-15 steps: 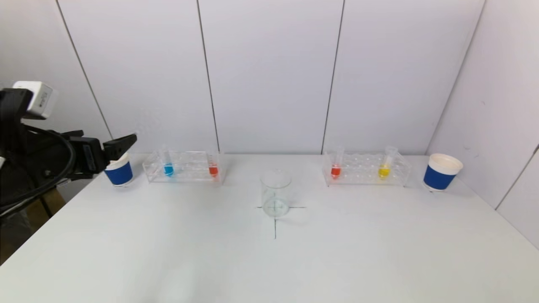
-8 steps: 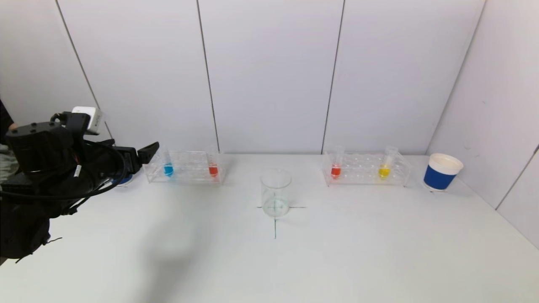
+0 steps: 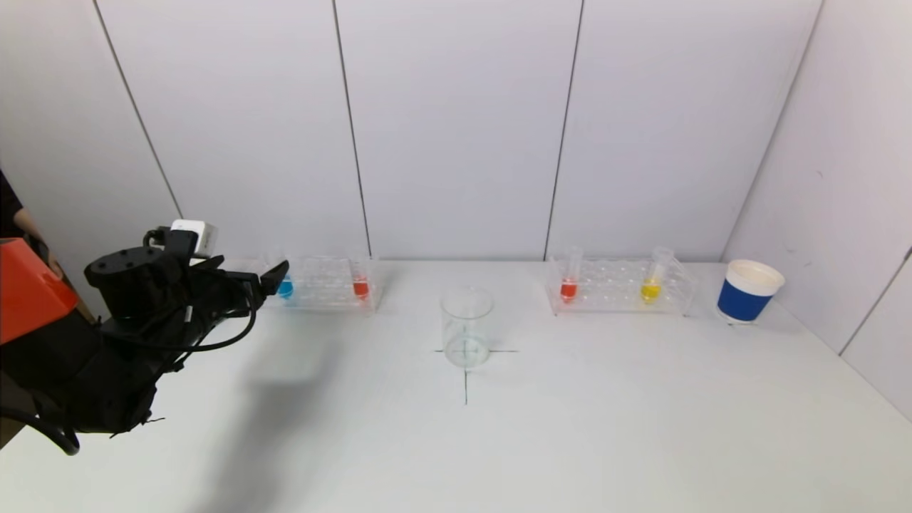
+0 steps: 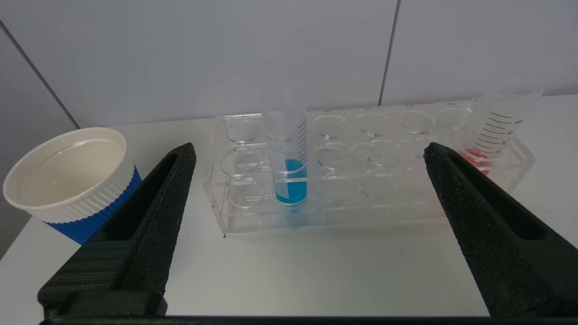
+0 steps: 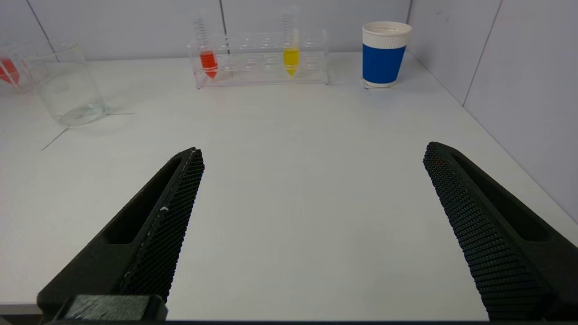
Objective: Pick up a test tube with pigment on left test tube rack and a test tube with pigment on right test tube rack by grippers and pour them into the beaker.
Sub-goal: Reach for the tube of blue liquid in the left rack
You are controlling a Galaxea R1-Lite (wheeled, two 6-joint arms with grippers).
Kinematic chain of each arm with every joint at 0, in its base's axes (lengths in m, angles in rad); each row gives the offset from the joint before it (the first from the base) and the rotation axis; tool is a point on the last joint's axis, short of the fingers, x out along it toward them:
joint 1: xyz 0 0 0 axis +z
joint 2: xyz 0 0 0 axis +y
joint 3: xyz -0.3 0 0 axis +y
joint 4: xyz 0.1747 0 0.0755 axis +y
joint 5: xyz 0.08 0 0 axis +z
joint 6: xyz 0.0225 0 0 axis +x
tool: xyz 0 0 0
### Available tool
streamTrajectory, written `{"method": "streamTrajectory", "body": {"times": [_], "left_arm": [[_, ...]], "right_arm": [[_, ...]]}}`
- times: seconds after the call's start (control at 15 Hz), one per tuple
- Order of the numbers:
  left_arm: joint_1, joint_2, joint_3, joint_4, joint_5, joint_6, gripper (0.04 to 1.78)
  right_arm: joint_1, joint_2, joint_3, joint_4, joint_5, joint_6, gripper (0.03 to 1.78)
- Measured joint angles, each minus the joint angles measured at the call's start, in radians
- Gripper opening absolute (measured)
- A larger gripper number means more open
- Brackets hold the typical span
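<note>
From the head we see a white table [image 3: 570,427] with grey wall panels behind; a clear beaker [image 3: 467,326] stands on a cross mark between two racks. Our left gripper [image 4: 307,153], jaws wide apart, faces the blue tube [image 4: 287,149] upright in the left rack [image 4: 361,212]. Our right gripper [image 5: 311,155], also spread, sits well short of the right rack [image 5: 262,58] holding red and yellow tubes.

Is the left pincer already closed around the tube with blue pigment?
No: in the left wrist view the left pincer stands wide open, short of the blue tube, which sits in its rack.
</note>
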Motion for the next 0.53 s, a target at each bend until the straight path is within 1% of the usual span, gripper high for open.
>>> {"method": "streamTrajectory", "body": {"times": [0.27,0.53], "left_arm": [[0.006,0.078,-0.024,-0.047,-0.016,0.000,1.76],[0.013,0.134,-0.064,-0.054,-0.020,0.001,1.76]], "right_arm": [[0.000,0.000,0.000,0.000,0.000,0.000,1.77],[0.000,0.000,0.000,0.000,0.000,0.000,1.77]]}}
